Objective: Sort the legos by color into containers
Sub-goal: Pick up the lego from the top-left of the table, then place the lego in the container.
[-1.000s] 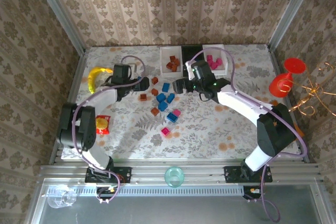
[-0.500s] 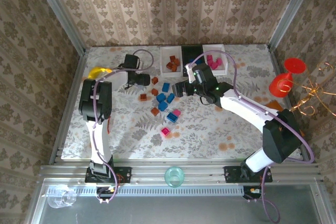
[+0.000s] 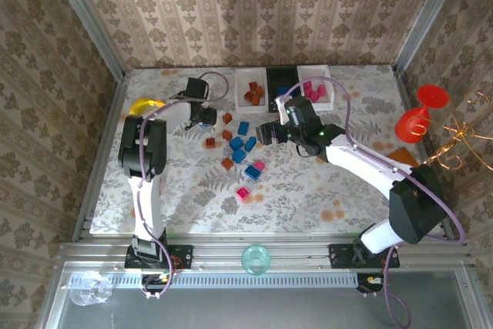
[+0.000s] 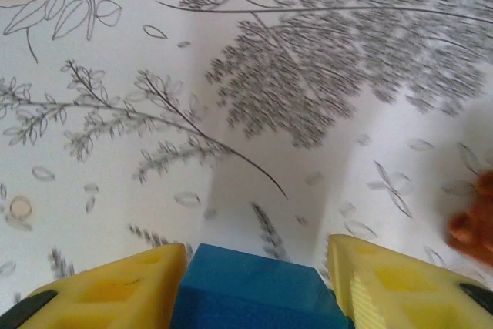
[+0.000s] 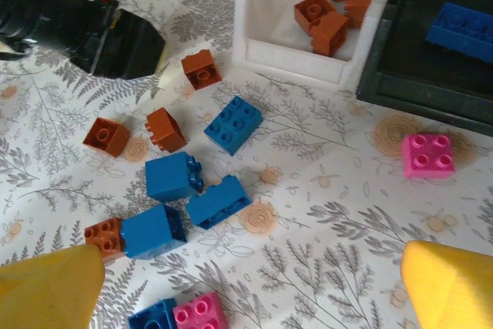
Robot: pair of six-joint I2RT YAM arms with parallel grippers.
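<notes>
Just left of the loose bricks, the left gripper [image 4: 256, 260] pinches a blue brick [image 4: 246, 294]; it likely goes next to the black tray [image 5: 408, 52]. The right gripper [image 5: 250, 256] hangs spread.

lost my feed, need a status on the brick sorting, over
left gripper closed on a blue brick. right gripper open above the loose bricks. white tray sits between left gripper and black tray.

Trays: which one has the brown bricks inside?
The left white tray. The black tray holds a blue brick, the right white tray pink ones.
</notes>
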